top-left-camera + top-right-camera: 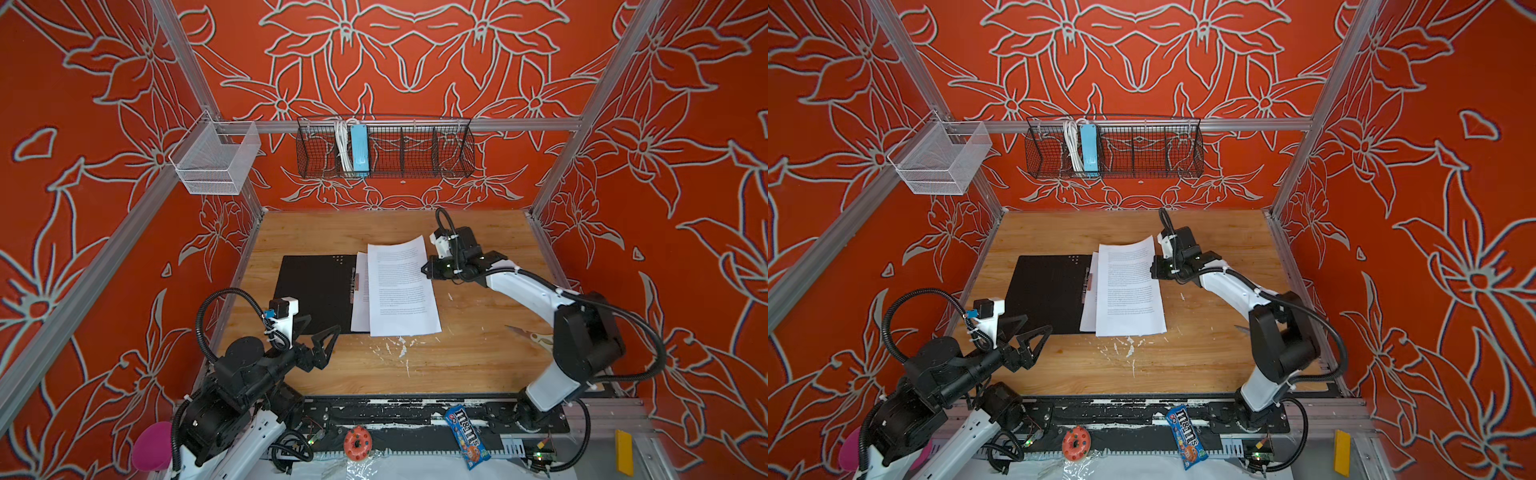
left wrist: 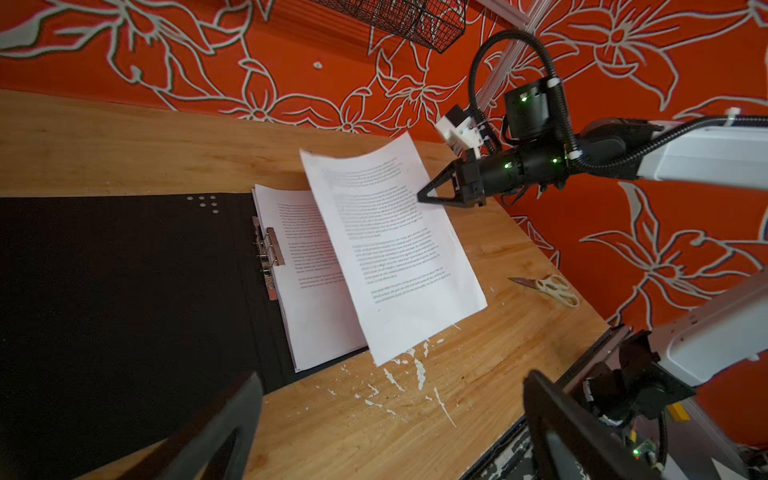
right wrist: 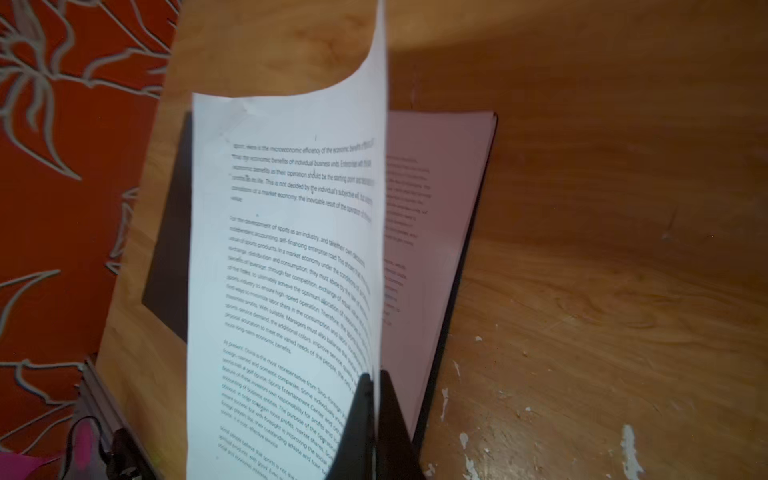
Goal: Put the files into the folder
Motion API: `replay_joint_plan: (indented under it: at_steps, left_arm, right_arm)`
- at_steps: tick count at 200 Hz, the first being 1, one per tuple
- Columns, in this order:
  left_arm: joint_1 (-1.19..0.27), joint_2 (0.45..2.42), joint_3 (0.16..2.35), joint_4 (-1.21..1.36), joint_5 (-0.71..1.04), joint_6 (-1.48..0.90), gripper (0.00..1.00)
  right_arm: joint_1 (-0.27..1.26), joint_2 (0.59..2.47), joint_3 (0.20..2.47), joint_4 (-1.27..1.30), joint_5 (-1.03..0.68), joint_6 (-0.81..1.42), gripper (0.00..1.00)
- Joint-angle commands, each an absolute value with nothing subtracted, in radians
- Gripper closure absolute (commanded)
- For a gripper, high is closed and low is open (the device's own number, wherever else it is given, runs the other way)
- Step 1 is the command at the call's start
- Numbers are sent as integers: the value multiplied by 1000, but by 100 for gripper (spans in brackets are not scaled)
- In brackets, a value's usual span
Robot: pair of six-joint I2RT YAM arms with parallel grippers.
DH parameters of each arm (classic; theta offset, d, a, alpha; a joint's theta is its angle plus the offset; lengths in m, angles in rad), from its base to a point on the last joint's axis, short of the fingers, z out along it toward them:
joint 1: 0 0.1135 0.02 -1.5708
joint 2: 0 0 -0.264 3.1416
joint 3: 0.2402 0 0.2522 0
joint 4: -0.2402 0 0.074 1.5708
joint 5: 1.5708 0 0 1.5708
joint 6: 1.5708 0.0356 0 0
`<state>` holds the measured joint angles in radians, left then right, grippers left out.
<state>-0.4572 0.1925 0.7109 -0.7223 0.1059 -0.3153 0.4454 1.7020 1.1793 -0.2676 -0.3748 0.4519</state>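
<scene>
The folder (image 1: 316, 286) (image 1: 1050, 291) lies open on the wooden table, black inside up, with a metal clip (image 2: 268, 253) at its spine. A stack of printed files (image 1: 360, 291) (image 2: 309, 270) rests on its right half. One more sheet (image 1: 401, 286) (image 1: 1129, 286) (image 2: 390, 249) hangs tilted and curled over that stack. My right gripper (image 1: 426, 268) (image 1: 1152, 266) (image 3: 374, 382) is shut on this sheet's right edge. My left gripper (image 1: 322, 326) (image 1: 1038, 324) (image 2: 392, 382) hovers open and empty at the folder's near corner.
Scissors (image 1: 536, 334) (image 2: 548, 286) lie by the table's right edge, near the right arm. A candy bag (image 1: 467, 436) and a doughnut toy (image 1: 357, 442) sit on the front rail. On the back wall hangs a black wire basket (image 1: 415, 151) holding a light-blue power strip (image 1: 359, 149).
</scene>
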Motion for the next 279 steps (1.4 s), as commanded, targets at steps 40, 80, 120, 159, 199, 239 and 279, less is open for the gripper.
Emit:
replay_joint_plan:
  at_steps: [40,80,120,159,199,239,279]
  left_arm:
    - [-454,166,692,-715,75,-283,2]
    - [-454,156,683,-720,45,-286,2]
    - [-454,257,697,-732,80,-283,2]
    - [-454,305,699,-729,115,-281,2]
    - [-454,292,695,-726,109,-281,2]
    - [-454,291,693,-726,106,-281,2]
    - [-454,296,696,-727,107,-281,2]
  right_arm:
    - [454,1798,1143,-157,-377,528,100]
    - [465,1831,1183,-119,-402,591,100]
    - [493,1893,1236,-93,-404,640,100]
    - [506,1920,1260,-81,-393,669,100]
    - [510,1922,1273,-87,-387,671,100]
    - [510,1945,1299,-95,-402,673,100]
    - [512,1967,1330,-114,-428,654,100]
